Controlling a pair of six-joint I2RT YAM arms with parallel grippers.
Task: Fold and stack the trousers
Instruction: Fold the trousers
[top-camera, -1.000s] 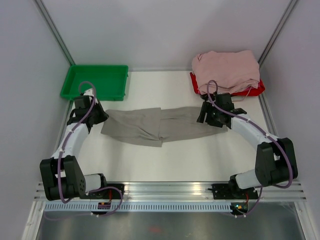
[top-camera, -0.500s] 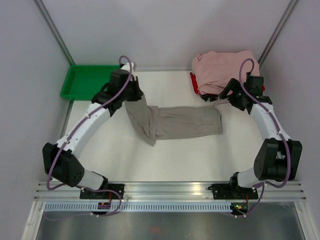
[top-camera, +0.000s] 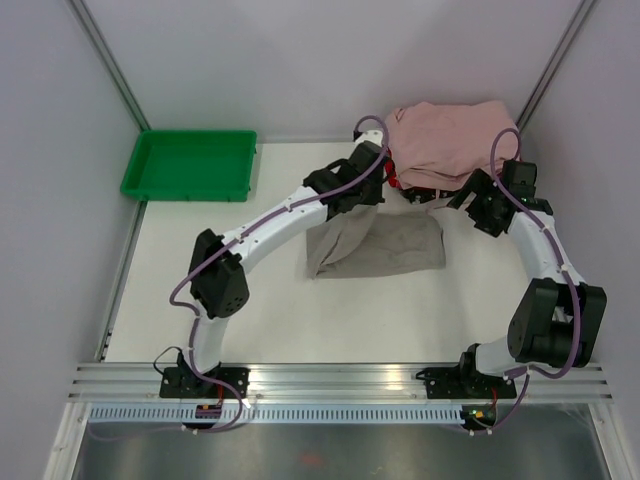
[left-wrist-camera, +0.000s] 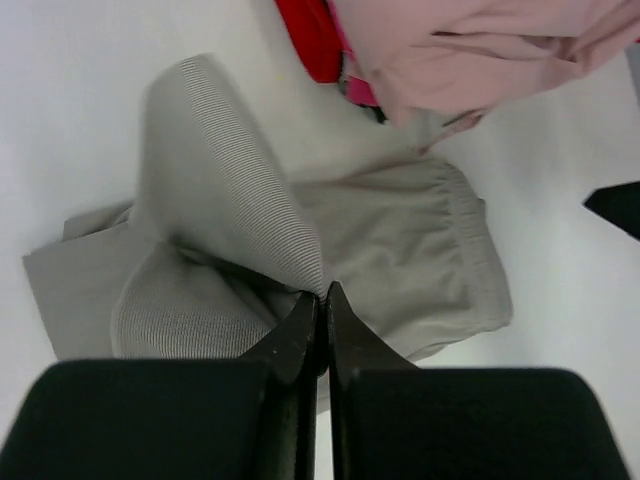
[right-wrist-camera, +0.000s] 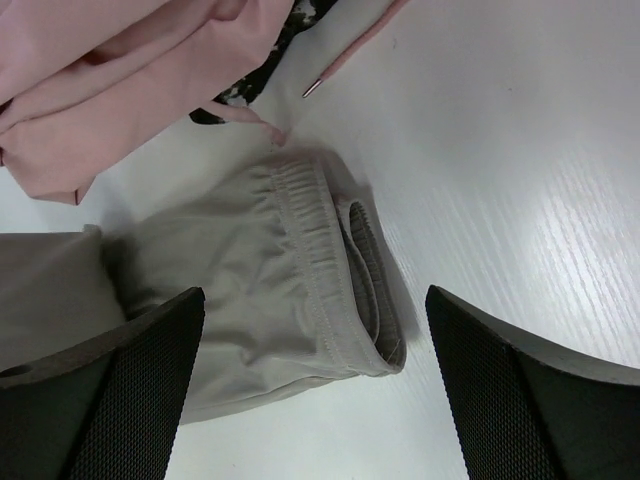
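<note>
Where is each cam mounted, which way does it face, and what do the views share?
Top external: above and behind the bases, looking down on the table; left arm and right arm show whole.
Left wrist: on the left wrist, looking down past the shut left fingers, which pinch the trousers.
Right wrist: on the right wrist, looking down between the open right fingers at the waistband.
Shared: both wrist views show the waistband and the pink pile.

Pale grey walls (top-camera: 320, 60) enclose a white table (top-camera: 380, 320) — evenly lit, aluminium rail (top-camera: 340, 378) in front.
</note>
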